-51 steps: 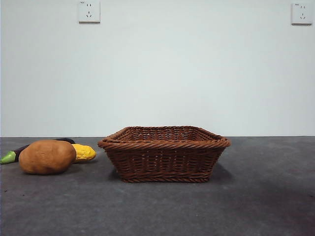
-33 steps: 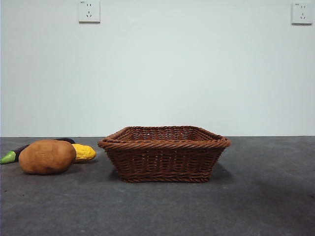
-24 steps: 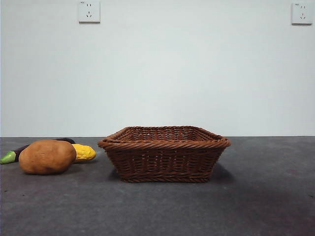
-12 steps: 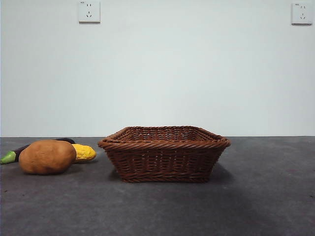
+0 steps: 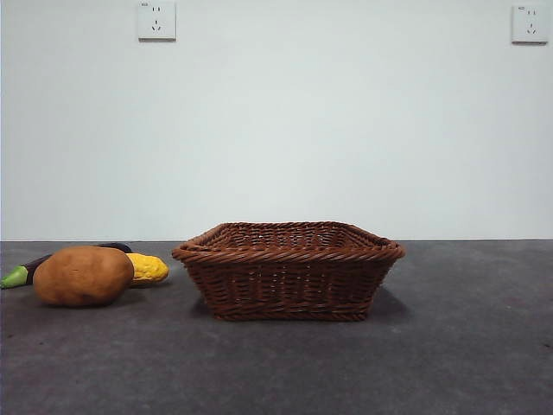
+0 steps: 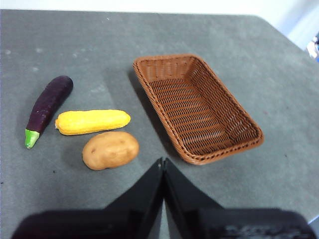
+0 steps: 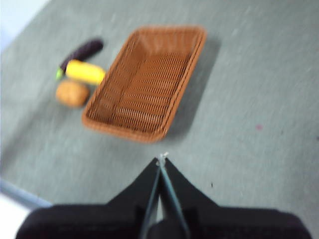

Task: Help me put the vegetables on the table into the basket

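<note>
The tan-brown potato (image 5: 83,275) lies on the dark grey table (image 5: 276,363) left of the brown wicker basket (image 5: 288,270), with the yellow corn cob (image 5: 149,268) and the purple eggplant (image 5: 26,270) behind it. The basket is empty. In the left wrist view the potato (image 6: 110,150), corn (image 6: 92,122) and eggplant (image 6: 47,106) lie side by side beside the basket (image 6: 199,107). My left gripper (image 6: 162,162) is shut and empty, high above the table near the potato. My right gripper (image 7: 162,159) is shut and empty, high above the table on the basket's (image 7: 147,82) other side.
Two white wall sockets (image 5: 156,19) sit on the wall behind the table. The table's near edge shows in the right wrist view (image 7: 20,194).
</note>
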`<state>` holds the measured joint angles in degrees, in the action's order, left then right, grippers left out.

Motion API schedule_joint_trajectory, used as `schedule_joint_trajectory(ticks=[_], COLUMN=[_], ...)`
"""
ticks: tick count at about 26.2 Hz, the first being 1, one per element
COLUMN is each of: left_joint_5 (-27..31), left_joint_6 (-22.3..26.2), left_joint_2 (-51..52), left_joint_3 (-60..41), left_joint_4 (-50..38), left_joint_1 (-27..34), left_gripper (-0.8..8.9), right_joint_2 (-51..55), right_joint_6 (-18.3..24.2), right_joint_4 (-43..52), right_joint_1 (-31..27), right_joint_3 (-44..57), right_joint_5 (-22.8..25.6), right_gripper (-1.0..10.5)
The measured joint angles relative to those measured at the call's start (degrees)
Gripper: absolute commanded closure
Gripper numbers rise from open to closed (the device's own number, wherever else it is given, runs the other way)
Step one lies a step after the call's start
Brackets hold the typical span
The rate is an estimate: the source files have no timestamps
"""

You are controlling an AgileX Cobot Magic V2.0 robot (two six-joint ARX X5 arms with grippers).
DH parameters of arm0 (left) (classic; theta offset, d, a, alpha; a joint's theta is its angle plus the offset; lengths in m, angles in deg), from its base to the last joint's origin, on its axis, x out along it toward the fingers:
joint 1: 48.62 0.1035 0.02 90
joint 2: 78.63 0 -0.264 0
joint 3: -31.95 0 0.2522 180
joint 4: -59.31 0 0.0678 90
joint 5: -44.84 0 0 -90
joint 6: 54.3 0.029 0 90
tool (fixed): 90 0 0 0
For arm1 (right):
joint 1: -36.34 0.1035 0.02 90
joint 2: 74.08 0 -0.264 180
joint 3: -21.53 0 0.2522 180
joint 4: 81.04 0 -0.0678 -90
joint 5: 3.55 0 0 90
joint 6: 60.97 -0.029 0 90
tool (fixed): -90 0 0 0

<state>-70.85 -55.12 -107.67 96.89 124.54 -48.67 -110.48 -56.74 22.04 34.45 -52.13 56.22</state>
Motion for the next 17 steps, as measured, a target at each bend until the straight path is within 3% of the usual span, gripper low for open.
schedule_joint_trajectory(ticks=[4,10,11,12,14,15,17], left_joint_5=[-0.02,-0.02,-0.02,-0.02,-0.02,-0.02,-0.02], left_joint_6=[1.40,1.88,1.88,1.88,1.88,1.88,1.88], left_joint_2=[-0.11,-1.53,-1.70,-1.77,-1.88,-1.88,-1.88], left_joint_3=[0.68,0.68,0.68,0.68,0.68,0.68,0.68], left_joint_4=[0.44,0.37,0.37,0.37,0.37,0.37,0.37], left_joint_1=[-0.83,-0.98,-0.98,-0.98,-0.98,-1.01,-1.03], left_gripper=[8.20,8.09,7.62,6.48,3.05,2.19,2.12], right_joint_2=[-2.16,-2.47,-2.47,-2.47,-2.47,-2.47,-2.47], right_joint_6=[2.49,2.93,2.93,2.95,3.08,3.08,3.08], right_joint_4=[-1.53,-1.62,-1.60,-1.62,-1.62,-1.62,-1.60], right_joint_1=[0.00,0.00,0.00,0.00,0.00,0.00,0.00], right_joint_3=[-1.60,-1.60,-1.60,-1.60,-1.60,-1.60,-1.60], right_joint_5=[-0.20,-0.22,-0.22,-0.22,-0.22,-0.24,-0.24], right_gripper=[9.6,9.5,9.4,8.9,6.8,5.6,3.5])
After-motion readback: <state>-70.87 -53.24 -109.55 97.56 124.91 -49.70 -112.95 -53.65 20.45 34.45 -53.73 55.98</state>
